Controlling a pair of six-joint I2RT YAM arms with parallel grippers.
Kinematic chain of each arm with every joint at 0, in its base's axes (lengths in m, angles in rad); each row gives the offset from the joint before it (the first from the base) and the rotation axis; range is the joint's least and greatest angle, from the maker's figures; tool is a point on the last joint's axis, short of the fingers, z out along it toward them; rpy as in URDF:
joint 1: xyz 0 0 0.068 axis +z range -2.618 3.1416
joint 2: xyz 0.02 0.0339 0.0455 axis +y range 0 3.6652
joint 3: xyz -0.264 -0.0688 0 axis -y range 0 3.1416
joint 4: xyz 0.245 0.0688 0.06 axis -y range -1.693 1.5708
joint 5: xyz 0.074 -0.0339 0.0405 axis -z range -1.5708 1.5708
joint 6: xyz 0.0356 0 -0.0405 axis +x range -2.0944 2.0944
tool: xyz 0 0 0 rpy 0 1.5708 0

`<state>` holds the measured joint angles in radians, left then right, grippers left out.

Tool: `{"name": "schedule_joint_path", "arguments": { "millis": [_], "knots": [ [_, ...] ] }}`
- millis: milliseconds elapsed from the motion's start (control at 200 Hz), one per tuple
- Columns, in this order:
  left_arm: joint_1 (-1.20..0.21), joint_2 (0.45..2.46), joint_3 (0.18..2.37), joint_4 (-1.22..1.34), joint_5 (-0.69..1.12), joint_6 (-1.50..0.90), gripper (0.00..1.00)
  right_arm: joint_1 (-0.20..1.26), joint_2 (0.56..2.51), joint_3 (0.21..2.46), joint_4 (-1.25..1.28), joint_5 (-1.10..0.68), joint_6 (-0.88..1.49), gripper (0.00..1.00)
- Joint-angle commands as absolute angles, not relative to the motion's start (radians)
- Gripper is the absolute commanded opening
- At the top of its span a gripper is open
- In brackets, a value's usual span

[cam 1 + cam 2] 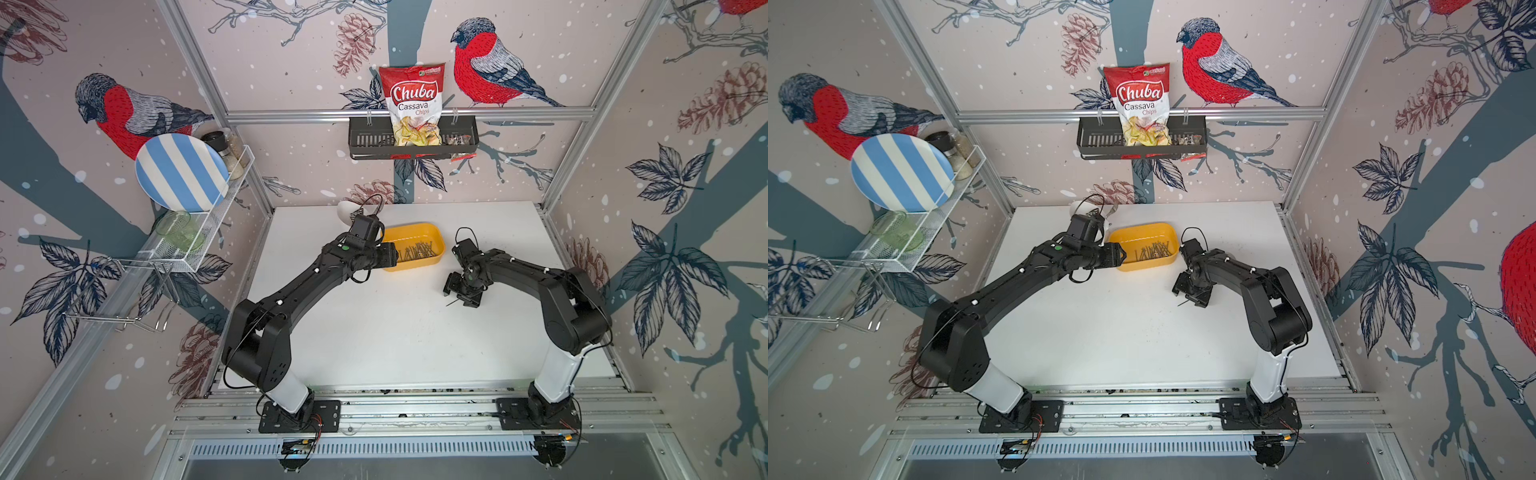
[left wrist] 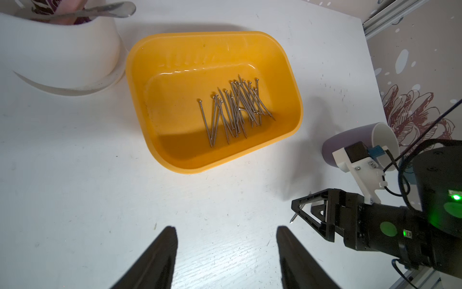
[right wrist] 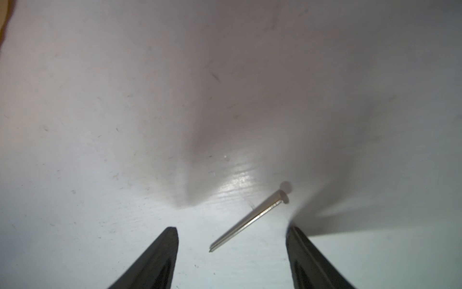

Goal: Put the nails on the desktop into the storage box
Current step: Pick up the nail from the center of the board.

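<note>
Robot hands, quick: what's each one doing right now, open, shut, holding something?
Left hand: open, empty.
Right hand: open, straddling a thin silver metal nail, not gripping it.

Nails (image 2: 235, 110) in box (image 2: 162, 57); nail (image 3: 250, 220) on desktop (image 2: 75, 175)

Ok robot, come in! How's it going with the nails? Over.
Left gripper open, empty, near the storage box; nails piled inside. Right gripper open, straddling one nail on the desktop. Nothing between nail and box.
</note>
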<state>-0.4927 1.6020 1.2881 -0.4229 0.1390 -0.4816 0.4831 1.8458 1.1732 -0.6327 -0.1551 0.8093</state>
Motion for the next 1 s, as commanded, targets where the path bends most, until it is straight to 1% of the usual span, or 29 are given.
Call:
{"name": "schedule_joint_path", "arguments": {
  "millis": [0,70,140,270,405,470,520,565,580,595,800,995],
  "knots": [
    [-0.486,1.589,1.279,-0.434,0.138,-0.464,0.66,0.486,1.874,1.181,-0.613,-0.170,0.797,0.70],
    [-0.483,1.583,1.275,-0.436,0.137,-0.465,0.66,0.485,1.894,1.188,-0.609,-0.168,0.791,0.67],
    [-0.478,1.577,1.268,-0.437,0.133,-0.464,0.66,0.486,1.912,1.195,-0.610,-0.165,0.781,0.62],
    [-0.467,1.564,1.252,-0.437,0.132,-0.464,0.67,0.490,1.940,1.212,-0.616,-0.163,0.761,0.41],
    [-0.459,1.555,1.233,-0.431,0.135,-0.467,0.67,0.516,1.972,1.246,-0.642,-0.137,0.723,0.24],
    [-0.455,1.554,1.226,-0.426,0.137,-0.469,0.67,0.534,1.993,1.266,-0.653,-0.133,0.701,0.19],
    [-0.453,1.552,1.221,-0.421,0.138,-0.470,0.67,0.548,2.015,1.287,-0.667,-0.129,0.677,0.11],
    [-0.451,1.552,1.217,-0.417,0.141,-0.471,0.67,0.561,2.034,1.311,-0.680,-0.115,0.654,0.08],
    [-0.451,1.552,1.216,-0.416,0.142,-0.472,0.67,0.566,2.040,1.319,-0.686,-0.109,0.645,0.02],
    [-0.450,1.553,1.215,-0.415,0.143,-0.472,0.67,0.572,2.047,1.328,-0.690,-0.105,0.634,0.00],
    [-0.439,1.562,1.213,-0.403,0.163,-0.470,0.68,0.634,2.093,1.422,-0.751,-0.016,0.500,0.00],
    [-0.431,1.571,1.210,-0.390,0.184,-0.470,0.68,0.650,2.030,1.437,-0.756,0.033,0.443,0.00]
  ]
}}
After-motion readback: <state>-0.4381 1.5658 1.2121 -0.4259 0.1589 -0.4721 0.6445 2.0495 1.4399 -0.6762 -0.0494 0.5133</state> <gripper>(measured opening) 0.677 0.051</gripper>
